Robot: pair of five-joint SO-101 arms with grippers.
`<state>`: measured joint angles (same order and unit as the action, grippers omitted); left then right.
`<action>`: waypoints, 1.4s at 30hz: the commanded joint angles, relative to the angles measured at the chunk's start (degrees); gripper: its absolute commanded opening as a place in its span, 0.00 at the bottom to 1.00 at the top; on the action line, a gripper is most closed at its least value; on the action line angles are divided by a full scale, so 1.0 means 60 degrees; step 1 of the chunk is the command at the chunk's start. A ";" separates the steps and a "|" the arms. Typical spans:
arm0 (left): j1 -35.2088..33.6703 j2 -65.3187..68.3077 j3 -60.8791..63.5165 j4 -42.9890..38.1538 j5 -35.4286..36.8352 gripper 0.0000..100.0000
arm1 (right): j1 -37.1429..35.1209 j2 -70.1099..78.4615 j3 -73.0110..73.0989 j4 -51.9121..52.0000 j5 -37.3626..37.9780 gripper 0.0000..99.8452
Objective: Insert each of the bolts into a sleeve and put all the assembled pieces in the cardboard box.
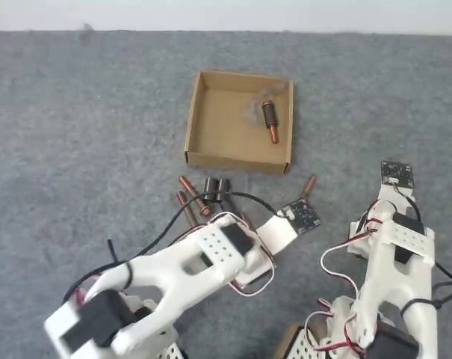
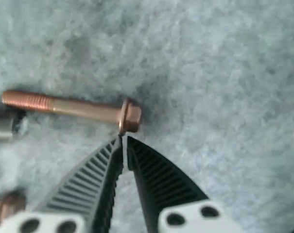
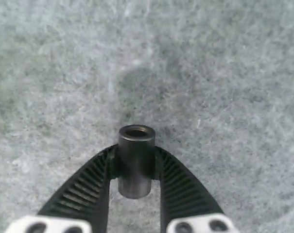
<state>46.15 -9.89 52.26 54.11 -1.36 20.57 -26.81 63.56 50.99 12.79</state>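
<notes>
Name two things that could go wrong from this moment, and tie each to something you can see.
1. The left gripper is shut, with its tips right at the head of a bolt that lies flat. If it advances like this, it might push or roll the bolt instead of grasping it.
2. The right gripper holds a sleeve upright, close to its fingertips. The sleeve could tilt or slip when a bolt is pressed in.

At least three loose bolts, three sleeves, one assembled piece, one cardboard box
</notes>
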 commanded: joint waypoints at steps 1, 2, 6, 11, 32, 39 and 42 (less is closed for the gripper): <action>-0.0015 0.1231 -0.1370 0.0410 0.0220 0.01 | 0.0051 -0.0462 -0.0015 -0.0037 0.0103 0.01; -0.0088 0.1700 -0.1780 0.0615 0.0220 0.01 | 0.0051 -0.0462 -0.0015 -0.0037 0.0103 0.01; -0.0308 0.3502 -0.3626 0.1509 0.0220 0.01 | 0.0066 -0.0462 -0.0015 -0.0022 0.0103 0.01; -0.0308 0.4220 -0.4740 0.1758 0.0205 0.01 | 0.0081 -0.0462 -0.0015 -0.0022 0.0103 0.01; -0.0308 0.2183 -0.3026 -0.0747 0.0205 0.01 | 0.0066 -0.0462 -0.0015 -0.0022 0.0117 0.01; -0.0293 0.2344 -0.3377 -0.0234 0.0161 0.01 | 0.0051 -0.0462 -0.0015 -0.0022 0.0103 0.01; -0.0293 0.2330 -0.3392 -0.0220 0.0161 0.01 | 0.0051 -0.0462 -0.0015 -0.0022 0.0103 0.01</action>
<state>44.48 4.79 34.07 52.00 -0.92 20.57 -26.81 63.56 50.99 12.79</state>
